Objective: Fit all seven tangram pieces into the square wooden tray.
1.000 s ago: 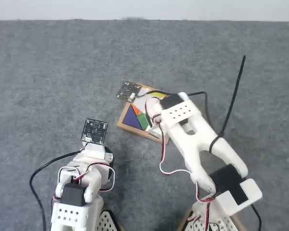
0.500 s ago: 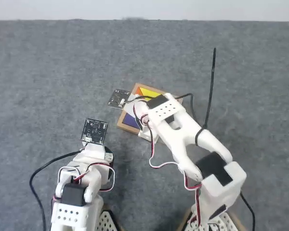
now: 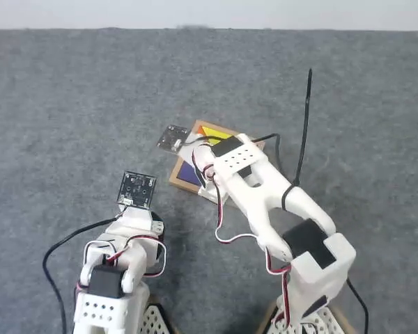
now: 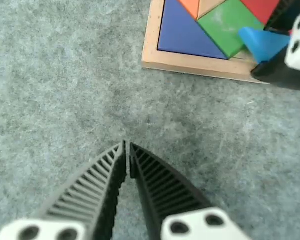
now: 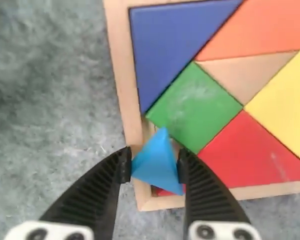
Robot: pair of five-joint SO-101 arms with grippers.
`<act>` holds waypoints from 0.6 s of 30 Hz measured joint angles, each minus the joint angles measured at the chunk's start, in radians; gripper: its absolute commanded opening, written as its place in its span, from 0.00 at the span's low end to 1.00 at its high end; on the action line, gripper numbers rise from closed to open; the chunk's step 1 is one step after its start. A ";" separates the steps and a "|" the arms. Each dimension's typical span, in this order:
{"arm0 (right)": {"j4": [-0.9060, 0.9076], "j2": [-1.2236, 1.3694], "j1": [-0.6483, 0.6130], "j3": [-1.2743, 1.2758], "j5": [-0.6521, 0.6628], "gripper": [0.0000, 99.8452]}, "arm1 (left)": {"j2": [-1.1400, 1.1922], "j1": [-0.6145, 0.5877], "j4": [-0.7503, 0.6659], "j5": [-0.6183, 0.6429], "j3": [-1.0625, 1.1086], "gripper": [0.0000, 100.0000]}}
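Right jaws: clamped on one light blue triangle (image 5: 157, 162), poised over the bare spot beside the green square (image 5: 195, 107), at the 6 o'clock edge of the single wooden tray (image 5: 121, 75) in the high view. Left jaws: closed on nothing, low over the grey tabletop (image 4: 50, 75), with the tray at their 1 o'clock. Seven pieces counted: six flat in the tray, one held. Versus a second ago: right arm swung toward 9 o'clock, covering more of the tray.
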 measured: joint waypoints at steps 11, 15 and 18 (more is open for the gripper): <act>-0.021 0.000 0.058 -0.074 -0.351 0.12 | 0.000 0.000 0.000 0.000 0.000 0.01; -0.058 0.000 0.058 -0.074 -0.571 0.12 | 0.000 0.000 0.000 0.000 0.000 0.01; -0.081 0.000 0.058 -0.074 -0.842 0.12 | 0.000 0.000 0.000 0.000 0.000 0.01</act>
